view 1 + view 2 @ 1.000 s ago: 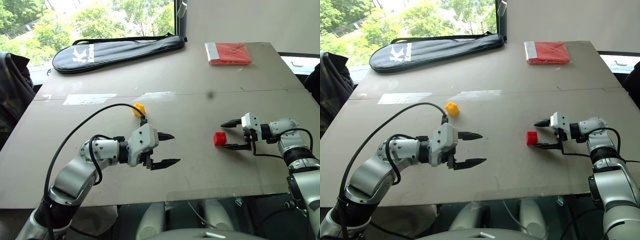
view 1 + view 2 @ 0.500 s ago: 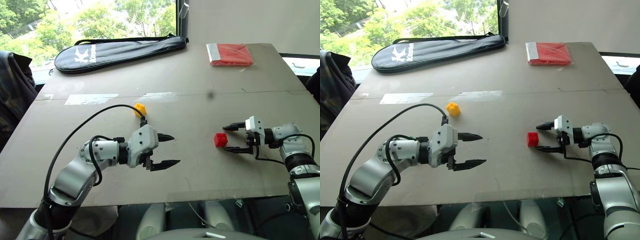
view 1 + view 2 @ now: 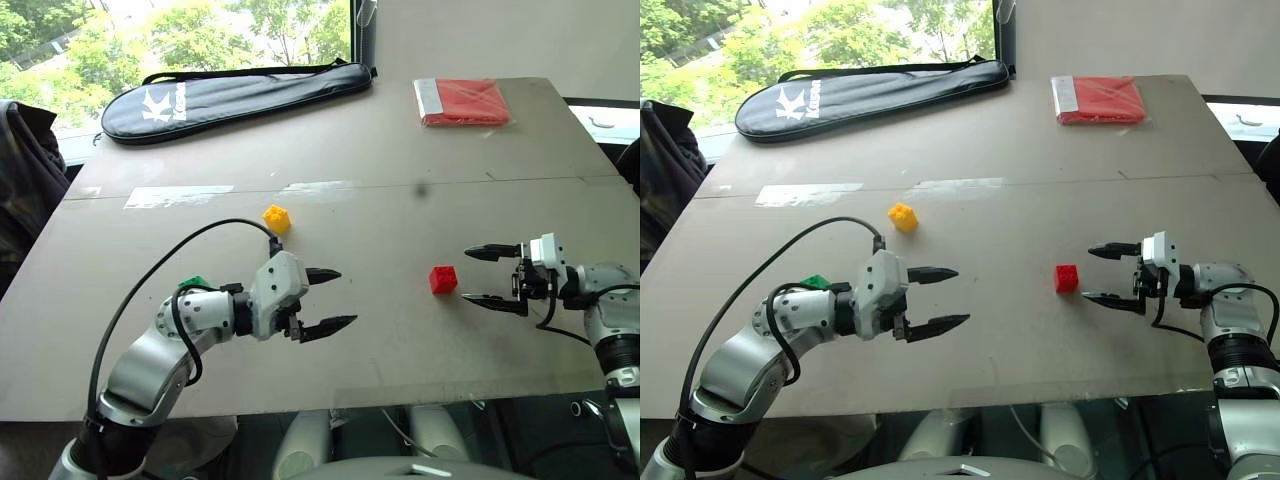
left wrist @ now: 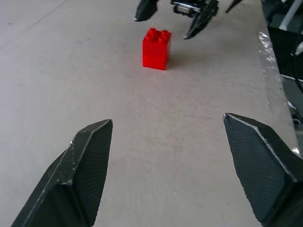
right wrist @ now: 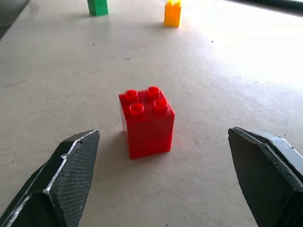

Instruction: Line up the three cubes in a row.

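right end effector (image 3: 483,276) w/ fingers spread wide just beside red cube (image 3: 443,279), backing away from it; left end effector (image 3: 334,298) also apart, empty, aimed at it.

green cube (image 3: 194,283): mostly hidden behind left arm (top corner showing)
yellow cube (image 5: 173,13): in full view

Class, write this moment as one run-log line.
left gripper: open, empty | right gripper: open beside red cube | yellow cube, green cube: apart
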You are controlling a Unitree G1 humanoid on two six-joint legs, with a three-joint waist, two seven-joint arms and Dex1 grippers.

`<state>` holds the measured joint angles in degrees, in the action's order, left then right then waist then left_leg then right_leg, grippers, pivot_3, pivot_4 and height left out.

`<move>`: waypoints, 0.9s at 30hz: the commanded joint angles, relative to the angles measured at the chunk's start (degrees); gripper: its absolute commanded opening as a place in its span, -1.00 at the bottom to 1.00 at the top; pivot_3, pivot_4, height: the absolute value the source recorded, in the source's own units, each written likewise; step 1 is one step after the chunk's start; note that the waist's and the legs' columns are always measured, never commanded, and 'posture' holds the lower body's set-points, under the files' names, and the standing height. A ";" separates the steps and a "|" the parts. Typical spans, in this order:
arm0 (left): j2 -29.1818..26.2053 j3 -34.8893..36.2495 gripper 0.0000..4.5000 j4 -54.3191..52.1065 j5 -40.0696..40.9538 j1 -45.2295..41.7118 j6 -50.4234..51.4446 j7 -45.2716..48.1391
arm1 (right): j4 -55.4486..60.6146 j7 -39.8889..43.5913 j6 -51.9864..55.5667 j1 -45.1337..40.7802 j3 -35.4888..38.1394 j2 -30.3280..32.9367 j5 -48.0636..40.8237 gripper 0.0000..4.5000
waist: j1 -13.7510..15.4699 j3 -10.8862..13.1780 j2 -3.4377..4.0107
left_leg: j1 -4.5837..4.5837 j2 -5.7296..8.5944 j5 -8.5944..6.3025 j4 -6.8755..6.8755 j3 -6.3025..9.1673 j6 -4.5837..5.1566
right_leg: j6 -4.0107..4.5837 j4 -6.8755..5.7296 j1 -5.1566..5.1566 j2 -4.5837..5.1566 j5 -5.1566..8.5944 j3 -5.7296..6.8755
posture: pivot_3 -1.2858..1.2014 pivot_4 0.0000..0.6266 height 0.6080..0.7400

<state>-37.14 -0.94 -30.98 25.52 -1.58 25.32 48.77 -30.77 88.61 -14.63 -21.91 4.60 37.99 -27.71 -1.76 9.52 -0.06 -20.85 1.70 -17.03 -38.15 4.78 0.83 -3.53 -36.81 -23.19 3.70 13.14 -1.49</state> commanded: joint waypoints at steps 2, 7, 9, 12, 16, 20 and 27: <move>5.23 8.09 0.70 -1.24 -0.65 4.84 -5.49 -8.00 | 15.25 -2.15 8.35 7.27 5.86 1.64 -8.09 0.98 | 0.41 0.00 0.01 | 0.01 -0.01 0.00 0.01 0.01 0.00 | 0.00 0.00 0.00 0.13 0.00 0.00 | 0.03 -0.52 1.00; 12.48 11.41 0.70 -4.25 -8.36 15.11 -13.08 -18.18 | 24.74 -3.04 12.29 15.32 9.51 1.45 -12.34 0.98 | 1.05 -0.01 0.02 | -0.01 0.01 -0.01 0.01 -0.03 0.01 | 0.00 0.04 0.00 0.15 0.00 -0.01 | 0.03 -0.52 1.00; 16.65 12.52 0.70 -5.35 -11.68 20.06 -14.66 -24.05 | 26.63 -2.50 12.96 16.97 10.63 1.24 -13.88 0.98 | 1.21 0.00 0.00 | -0.02 0.02 -0.03 -0.01 -0.06 0.04 | -0.01 0.05 0.01 0.16 0.00 0.00 | 0.03 -0.52 1.00; 22.09 15.32 0.70 -4.90 -15.55 24.74 -16.07 -31.51 | 29.22 -3.23 14.49 18.39 11.87 1.29 -15.41 0.98 | 1.29 0.03 -0.06 | 0.02 0.02 -0.08 -0.03 -0.12 0.12 | -0.03 0.07 0.07 0.20 0.01 -0.06 | 0.03 -0.52 1.00; 24.58 19.51 0.70 -1.21 -17.86 27.18 -17.54 -36.14 | 31.69 -2.15 15.11 20.88 12.90 0.55 -17.24 0.98 | 1.66 0.03 -0.08 | 0.01 0.00 -0.07 -0.04 0.00 0.11 | -0.01 0.06 0.08 -0.11 0.02 0.11 | 0.03 -0.52 1.00; 25.77 20.38 0.70 2.17 -18.02 27.00 -18.29 -37.67 | 31.94 0.04 14.54 21.74 13.18 0.18 -18.19 0.98 | 1.81 0.06 -0.13 | 0.02 0.03 -0.07 -0.13 -0.03 0.12 | -0.03 0.07 0.15 -0.12 0.02 0.13 | 0.03 -0.52 1.00; 26.46 19.94 0.70 6.83 -19.20 23.75 -19.27 -40.13 | 32.12 1.00 14.53 20.59 13.03 -0.41 -18.65 0.98 | 2.04 0.09 -0.21 | 0.03 0.02 -0.07 -0.16 0.01 0.11 | -0.03 0.06 0.17 -0.13 0.02 0.17 | 0.03 -0.52 1.00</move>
<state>-10.60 18.05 -23.70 6.84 22.33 7.17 9.57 -0.56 88.38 0.37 -0.87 15.93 37.74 -45.19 0.28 9.61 -0.26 -20.82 1.71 -17.10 -38.32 4.79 0.94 -3.56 -36.75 -23.03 3.57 13.16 -1.31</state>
